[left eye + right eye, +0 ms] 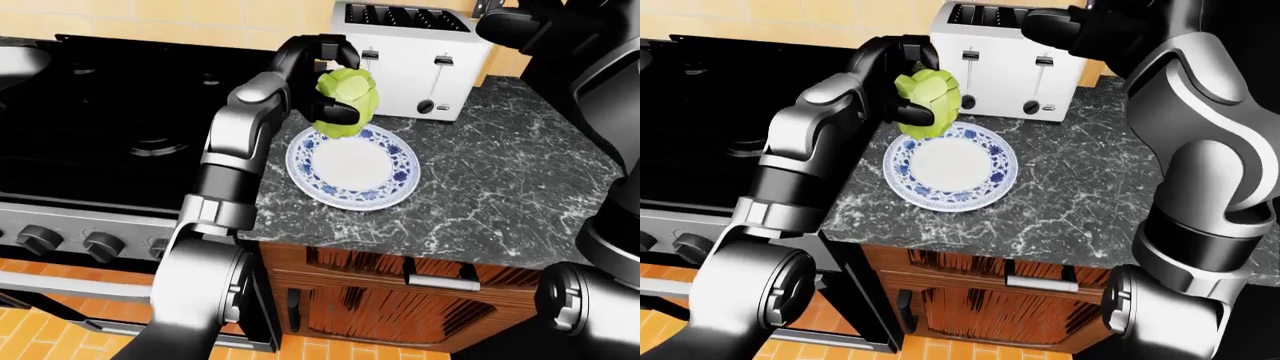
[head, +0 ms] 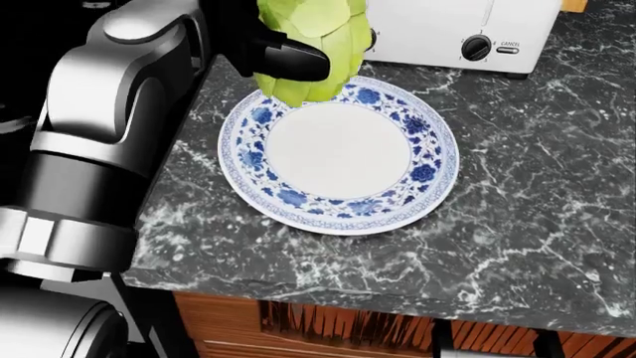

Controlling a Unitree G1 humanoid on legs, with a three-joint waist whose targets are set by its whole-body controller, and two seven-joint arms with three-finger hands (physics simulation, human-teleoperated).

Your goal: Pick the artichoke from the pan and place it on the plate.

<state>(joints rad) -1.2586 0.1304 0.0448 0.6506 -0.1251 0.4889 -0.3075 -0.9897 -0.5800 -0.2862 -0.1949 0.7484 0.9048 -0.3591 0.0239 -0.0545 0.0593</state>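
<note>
Left-eye view: the left hand (image 1: 325, 79) has its black fingers closed round the green artichoke (image 1: 347, 101), holding it in the air above the far left rim of the blue-and-white plate (image 1: 398, 182). The plate lies on the dark marbled counter (image 1: 500, 180), just right of the black stove (image 1: 110, 112). A white toaster (image 1: 410, 60) stands at the far edge of the counter, beyond the plate.

Head view: one black finger (image 2: 293, 60) crosses the artichoke, whose lower tip overlaps the plate's far left rim. The plate's white centre is bare. Whether the artichoke touches the rim cannot be told.

Right-eye view: the right arm (image 1: 1200, 150) rises at the right, its hand (image 1: 1070, 26) near the toaster top; how far its fingers are open cannot be told.
</note>
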